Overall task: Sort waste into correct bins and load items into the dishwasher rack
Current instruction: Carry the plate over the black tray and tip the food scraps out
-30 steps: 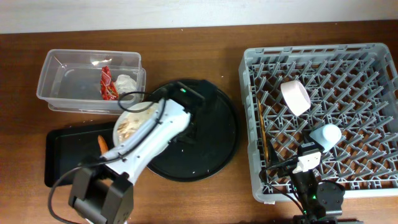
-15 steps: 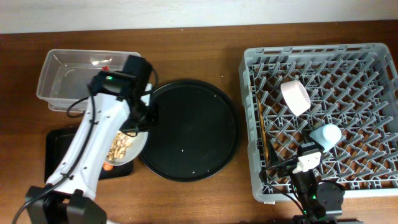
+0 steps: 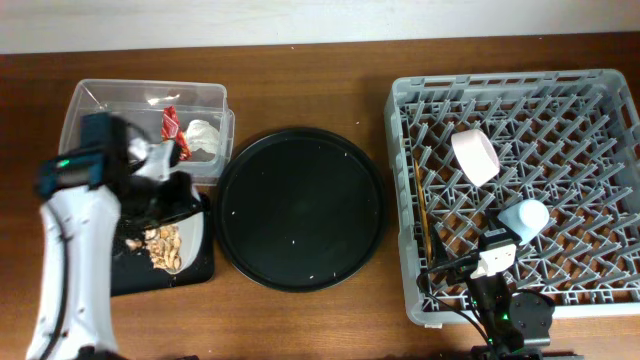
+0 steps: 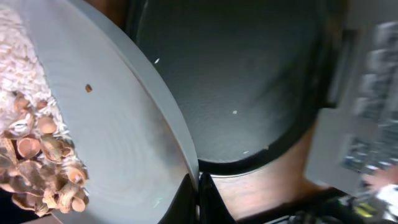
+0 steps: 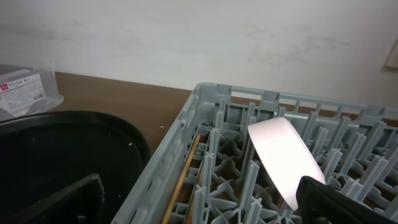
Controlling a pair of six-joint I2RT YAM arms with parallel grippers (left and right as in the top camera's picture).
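On the far left, the clear tub (image 3: 90, 100) holds the red wrapper (image 3: 170, 125) and the crumpled white tissue (image 3: 205, 138), which lie side by side. Nearer, the left gripper (image 4: 198, 196) is closed on the rim of the round white plate (image 4: 124, 143) and holds it tilted over the flat black tray (image 3: 150, 280). Rice and beige food scraps (image 3: 160, 245) are heaped at the plate's lower side. Just right of these, the large round black tray (image 3: 300, 210) lies on the table. At the right, the grey dishwasher rack (image 3: 398, 150) holds the wooden chopsticks (image 3: 424, 220) along its left wall, the pinkish-white bowl (image 3: 475, 157) on edge among the pegs, and the light-blue cup (image 3: 525, 218) nearer. The right gripper (image 5: 199, 202) sits at the rack's near edge, its 2 fingers spread wide with nothing between them.
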